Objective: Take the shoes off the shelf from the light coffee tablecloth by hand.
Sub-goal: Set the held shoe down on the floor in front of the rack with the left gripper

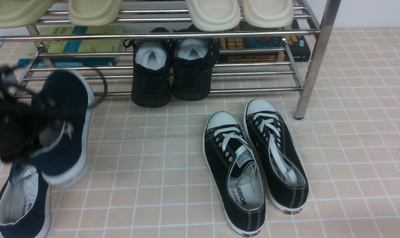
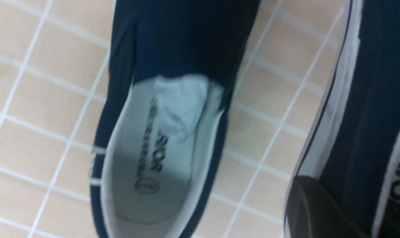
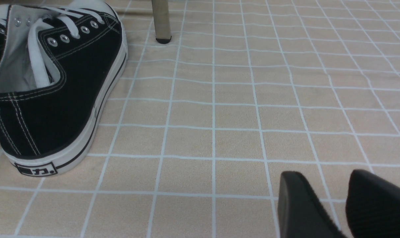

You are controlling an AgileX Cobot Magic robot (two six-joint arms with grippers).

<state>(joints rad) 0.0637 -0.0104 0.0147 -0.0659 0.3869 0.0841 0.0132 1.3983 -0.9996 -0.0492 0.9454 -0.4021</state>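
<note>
Closest to me, the right jaws hang low over bare light coffee tablecloth (image 1: 153, 185), slightly parted and empty. I judge they are parked there, beside the black lace-up sneakers (image 1: 233, 165), to leave the left side free. At my near left, one navy shoe (image 1: 21, 205) lies flat on the cloth-covered counter. Its heel is toward me, its paper-stuffed toe points at the shelf, and its long axis runs near to far with a slight lean. Just beyond it, overlapping its toe, is the lifted navy shoe (image 1: 66, 109), which the left jaws pinch narrowly at the side wall by the opening. I read that as the sensible hold, since a thin canvas edge suits a tight bite. This shoe is smeared with blur, but it seems rolled onto its side, white sole edge toward my right, with its length roughly parallel to its mate and its toe toward the rack. It hangs over the cloth in front of the left end of the shelf (image 1: 318, 49), so I judge both shoes are off the rods and this one only needs setting down. Farther back, all-black knit shoes (image 1: 152, 86) rest on the lower tier, cream slippers (image 1: 213, 13) sit on the upper one, and books (image 1: 74, 46) lie behind.
</note>
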